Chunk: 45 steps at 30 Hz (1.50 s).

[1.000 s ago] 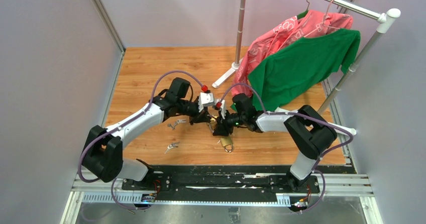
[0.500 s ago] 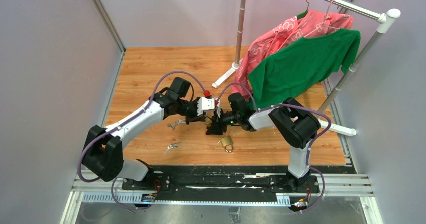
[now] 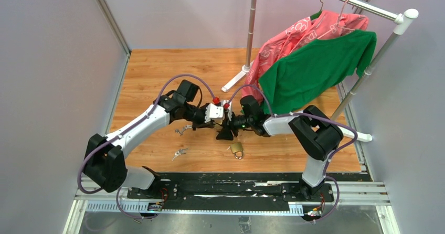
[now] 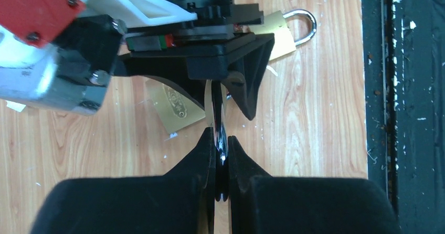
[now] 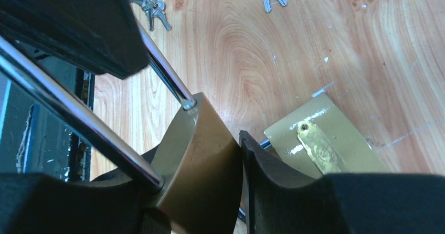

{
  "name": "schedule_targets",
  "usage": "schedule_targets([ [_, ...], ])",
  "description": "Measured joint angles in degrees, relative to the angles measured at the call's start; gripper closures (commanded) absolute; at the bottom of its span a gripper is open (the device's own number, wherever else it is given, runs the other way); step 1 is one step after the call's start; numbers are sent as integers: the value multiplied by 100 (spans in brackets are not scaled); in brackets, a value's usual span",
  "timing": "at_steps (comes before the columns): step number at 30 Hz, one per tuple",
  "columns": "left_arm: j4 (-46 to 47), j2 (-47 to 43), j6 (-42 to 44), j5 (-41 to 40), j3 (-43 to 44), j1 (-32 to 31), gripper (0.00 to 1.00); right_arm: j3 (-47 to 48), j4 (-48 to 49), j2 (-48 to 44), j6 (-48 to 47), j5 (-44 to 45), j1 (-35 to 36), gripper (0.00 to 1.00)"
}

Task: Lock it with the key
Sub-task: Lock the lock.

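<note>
The left gripper (image 4: 220, 137) is pinching the shackle of the brass padlock (image 5: 204, 137) sitting between the right gripper's (image 5: 199, 166) fingers — clamped or loose is unclear — risking the padlock slipping away.

Padlock's shackle: silver steel, edge-on in left wrist view, nipped betw. the closed tips of left pincer (image 4: 220, 142). Shackle sticks out twd right pincer (image 5: 199, 149), clear of the worktop (image 5: 262, 45).

Padlock (image 5: 204, 176): brass body w/ steel shackle (image 5: 167, 82), both legs meeting the body's top. It sits wedged betw. right pincer's fingers, tilted, lifted off the wood, approx. mid-worktop.
</note>
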Motion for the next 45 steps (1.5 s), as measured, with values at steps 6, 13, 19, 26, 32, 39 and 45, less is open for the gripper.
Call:
schedule_targets([
  [6,-365,-72,11,-140,-109,-57,100,-72,-33,-188,317,46,-13,45],
  [13,-472,-76,79,-181,-275,-81,100,-160,-17,-190,577,-4,-13,44],
  [19,-577,-63,212,-326,-295,-114,100,-358,118,-437,691,4,-17,50],
  [26,-1156,-55,162,-470,-293,-212,100,-1119,1250,-1095,763,474,-129,51],
  [32,-1270,-55,22,-551,-251,-378,100,-1711,3364,-817,748,697,-70,54],
  [39,-1285,-59,-219,-852,-168,-472,100,-1856,4935,48,986,719,219,48],
  [45,-1287,-109,-422,-946,-120,-476,100,-2269,5143,-553,986,804,387,45],
])
